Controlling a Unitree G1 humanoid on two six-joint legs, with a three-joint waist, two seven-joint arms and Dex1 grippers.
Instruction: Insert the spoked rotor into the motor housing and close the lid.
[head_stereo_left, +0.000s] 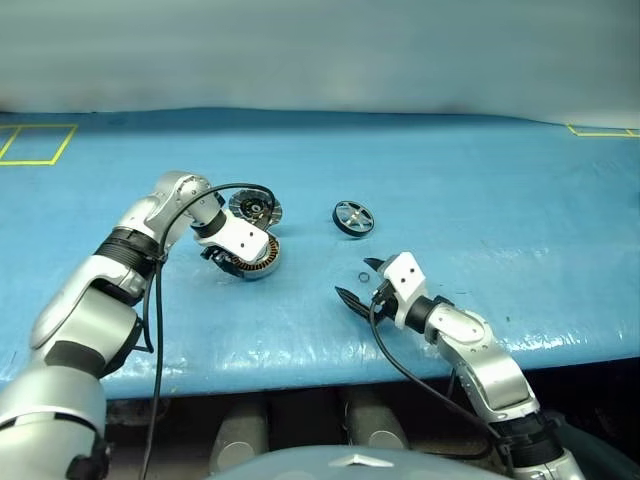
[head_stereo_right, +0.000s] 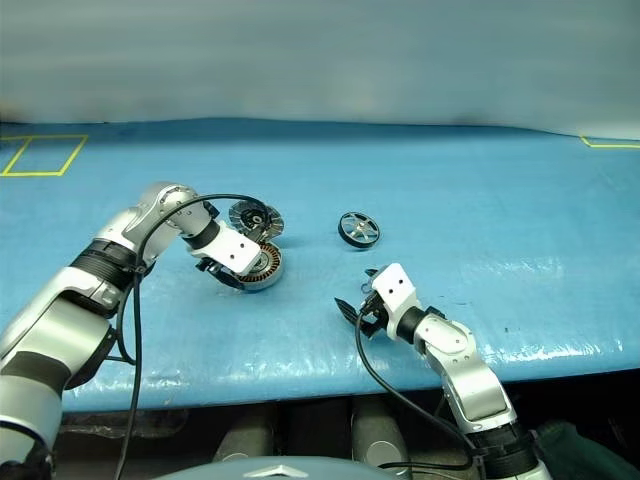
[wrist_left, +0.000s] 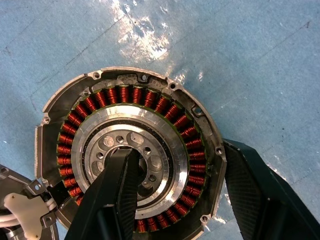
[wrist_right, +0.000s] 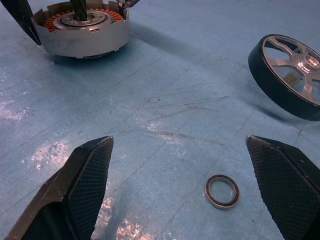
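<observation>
Left gripper (wrist_left: 172, 200) straddles the motor housing (wrist_left: 127, 152) left of centre, one jaw in its hub, one outside the rim, clamped. Right gripper (wrist_right: 182, 187) jaws wide over a small ring (wrist_right: 222, 191); spoked rotor (head_stereo_left: 352, 217) mid-desk, lid (head_stereo_left: 255, 208) behind the housing.

Bright, even overhead light puts white glare patches on the blue surface (wrist_left: 145, 40) and soft, short shadows beneath sharply focused objects.

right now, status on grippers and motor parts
Left gripper straddling motor housing wall, one finger in its hub. Right gripper open, empty, over small ring. Spoked rotor and lid on table, apart.
</observation>
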